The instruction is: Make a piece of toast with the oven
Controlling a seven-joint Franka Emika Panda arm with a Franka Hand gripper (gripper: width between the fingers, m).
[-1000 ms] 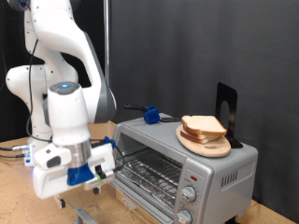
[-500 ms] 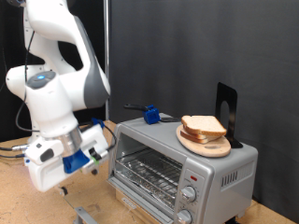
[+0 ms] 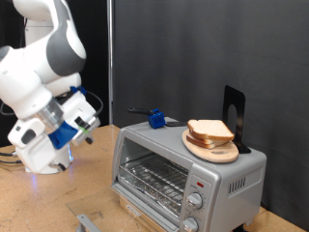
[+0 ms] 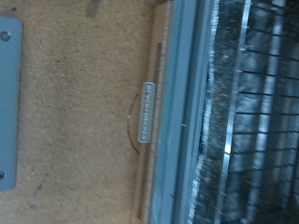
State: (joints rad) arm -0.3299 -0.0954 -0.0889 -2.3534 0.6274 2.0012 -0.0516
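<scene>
The silver-grey oven (image 3: 208,169) stands at the exterior view's right, its wire rack (image 3: 154,179) showing through the front. The wrist view looks down on that rack (image 4: 252,112) and on what seems to be the glass door (image 4: 163,112) lying open over the wooden table (image 4: 84,140). My gripper (image 3: 89,118), white with blue parts, hangs in the air left of the oven at about its top height, apart from it. No fingers show in the wrist view and nothing is seen between them. The piece of toast is on the oven top.
On the oven top rest a stacked pair of bread slices (image 3: 210,133) on a round wooden plate (image 3: 217,153), a small blue object (image 3: 153,118) and a black stand (image 3: 234,114). The grey flat piece (image 3: 87,222) (image 4: 7,103) over the table is the handle of the open oven door.
The arm has swung up and to the exterior view's left, carrying the gripper from low in front of the oven's opening to beside its top. The oven and bread have not moved.
</scene>
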